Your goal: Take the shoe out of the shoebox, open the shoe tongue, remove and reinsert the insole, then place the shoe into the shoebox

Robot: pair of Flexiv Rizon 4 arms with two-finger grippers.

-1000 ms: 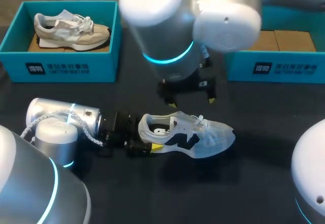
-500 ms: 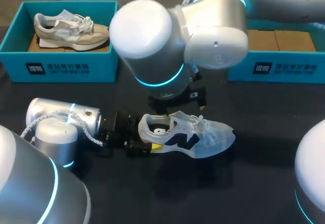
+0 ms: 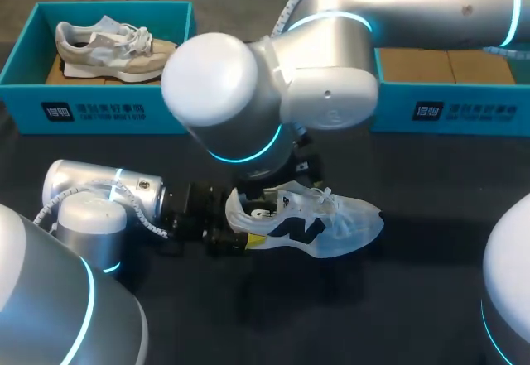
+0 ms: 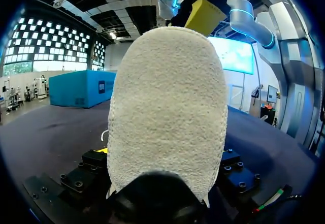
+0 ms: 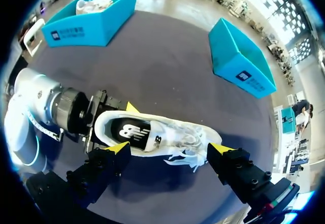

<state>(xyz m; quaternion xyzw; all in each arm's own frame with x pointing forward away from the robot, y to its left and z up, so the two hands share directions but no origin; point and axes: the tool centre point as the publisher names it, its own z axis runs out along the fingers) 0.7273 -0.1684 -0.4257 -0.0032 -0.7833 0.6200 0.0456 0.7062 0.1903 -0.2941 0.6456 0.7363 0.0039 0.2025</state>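
Now the right gripper (image 5: 169, 148) hangs wide open over the white shoe (image 5: 162, 132), lower than a second ago, while the left gripper (image 3: 244, 231) clamps its heel.

light: even, overhead | shadows: soft beneath shoe (image 3: 319, 224) on dark table (image 3: 431, 299) | glare: highlights on right arm (image 3: 331, 75)

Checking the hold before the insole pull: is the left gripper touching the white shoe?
Touching. Head view shows the left gripper on the white shoe at the heel, a yellow tip pressing its side.
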